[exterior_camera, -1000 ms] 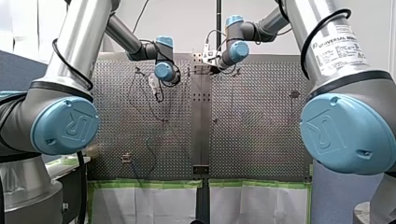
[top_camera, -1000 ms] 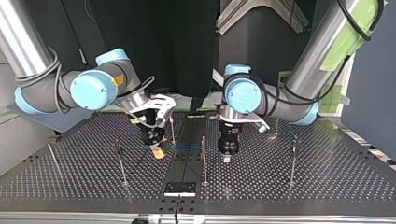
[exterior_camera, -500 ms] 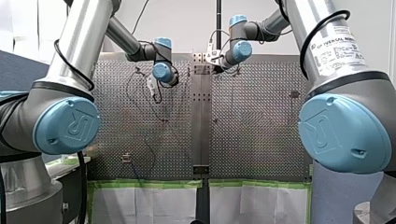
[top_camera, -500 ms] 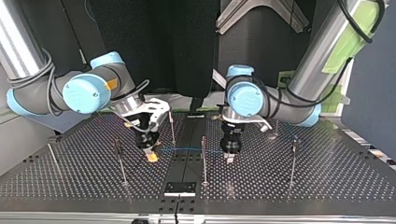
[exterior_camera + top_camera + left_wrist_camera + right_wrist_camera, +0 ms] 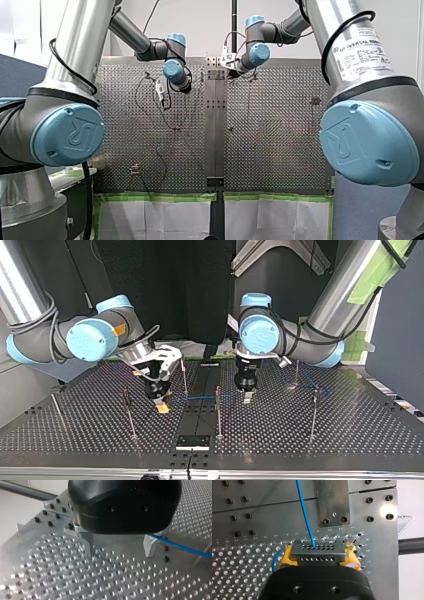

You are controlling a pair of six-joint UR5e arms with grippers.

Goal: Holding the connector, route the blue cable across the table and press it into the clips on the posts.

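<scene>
In the top view the connector (image 5: 317, 552) sits between the jaws of my right gripper (image 5: 161, 407), left of the middle of the desk (image 5: 350, 440), and the cable (image 5: 305, 512) runs from it rightward past the middle post (image 5: 218, 415) towards my left gripper (image 5: 247, 398), with other posts (image 5: 313, 415) standing farther out on both sides.

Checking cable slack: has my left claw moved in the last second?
Yes. In the top view my left claw has shifted up the picture against the middle post, from beside its middle to near its top.
</scene>
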